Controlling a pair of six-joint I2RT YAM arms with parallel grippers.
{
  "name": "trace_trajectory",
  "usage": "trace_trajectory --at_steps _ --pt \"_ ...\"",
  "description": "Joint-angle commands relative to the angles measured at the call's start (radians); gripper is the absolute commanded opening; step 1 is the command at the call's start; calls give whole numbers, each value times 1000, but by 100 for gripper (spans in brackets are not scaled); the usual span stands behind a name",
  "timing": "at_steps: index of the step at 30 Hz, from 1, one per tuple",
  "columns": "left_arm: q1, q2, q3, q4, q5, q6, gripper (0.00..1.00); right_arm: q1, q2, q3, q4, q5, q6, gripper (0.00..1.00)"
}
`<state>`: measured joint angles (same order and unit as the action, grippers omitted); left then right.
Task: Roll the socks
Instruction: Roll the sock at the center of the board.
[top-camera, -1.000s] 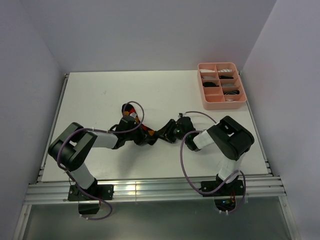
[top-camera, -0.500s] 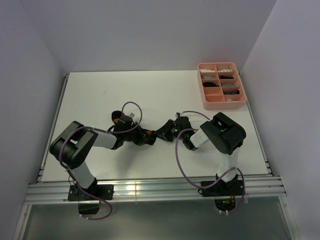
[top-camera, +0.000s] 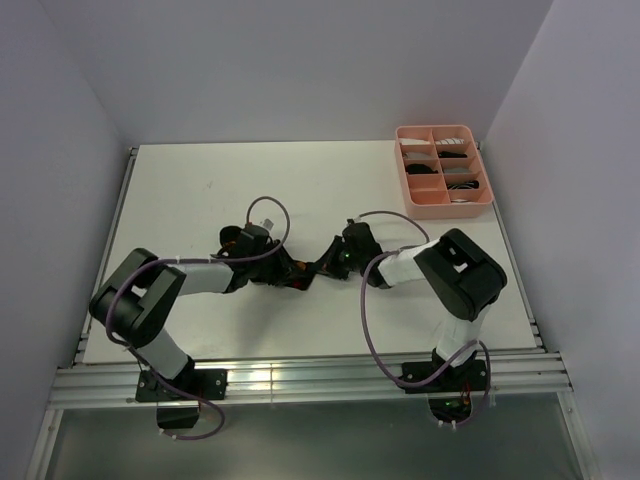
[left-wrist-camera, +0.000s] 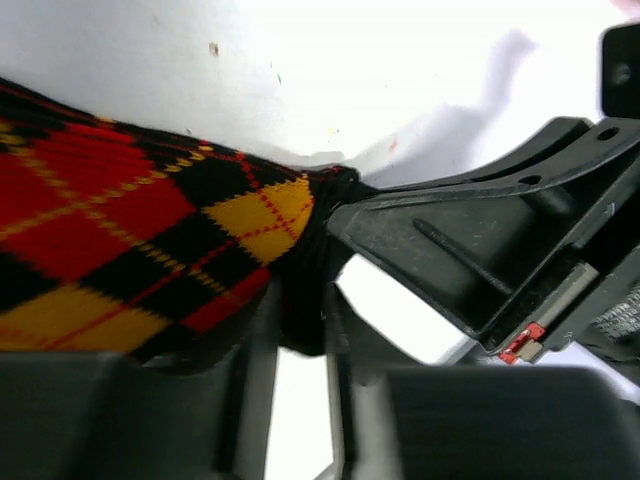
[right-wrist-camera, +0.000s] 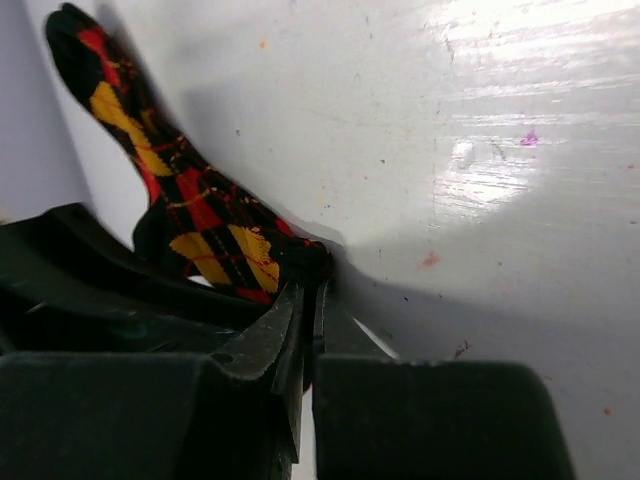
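With the left claw (left-wrist-camera: 297, 385) slightly apart, the sock (left-wrist-camera: 120, 220) is clamped only at its edge by the right claw (right-wrist-camera: 305, 292); it could be pulled free.

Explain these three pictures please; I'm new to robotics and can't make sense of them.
Two robot arms are bolted to a white table. One picture looks down from above; the other two come from cameras on each wrist. Between the arms lies a black argyle sock with red and yellow diamonds. The right gripper is pinched shut on its end. The left gripper has the sock's edge between slightly parted jaws; whether it grips is unclear. A pink compartment tray sits at the far right.
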<state>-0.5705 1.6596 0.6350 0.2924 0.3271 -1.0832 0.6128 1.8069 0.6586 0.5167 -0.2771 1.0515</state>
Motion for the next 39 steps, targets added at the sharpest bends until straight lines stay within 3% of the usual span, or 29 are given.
trace_trajectory --at_steps 1,7,8,14,18,23,34,39 --pt "-28 -95 61 -183 -153 170 30 2 -35 59 -368 127 -122 0" --pt "-129 -201 100 -271 -403 339 41 28 -50 177 -578 194 -150 0" --pt "-176 -231 97 -265 -495 364 41 28 -44 190 -595 194 -151 0" --pt "-397 -271 36 -98 -739 565 49 36 -31 272 -716 208 -147 0" --pt "-468 -230 29 -35 -801 656 54 36 -14 318 -771 197 -143 0" --pt "-560 -163 38 39 -890 747 54 36 11 360 -822 187 -153 0" --pt "-651 12 58 109 -1007 871 52 34 52 394 -859 138 -160 0" --pt "-657 89 121 62 -1077 898 52 34 65 398 -853 119 -160 0"
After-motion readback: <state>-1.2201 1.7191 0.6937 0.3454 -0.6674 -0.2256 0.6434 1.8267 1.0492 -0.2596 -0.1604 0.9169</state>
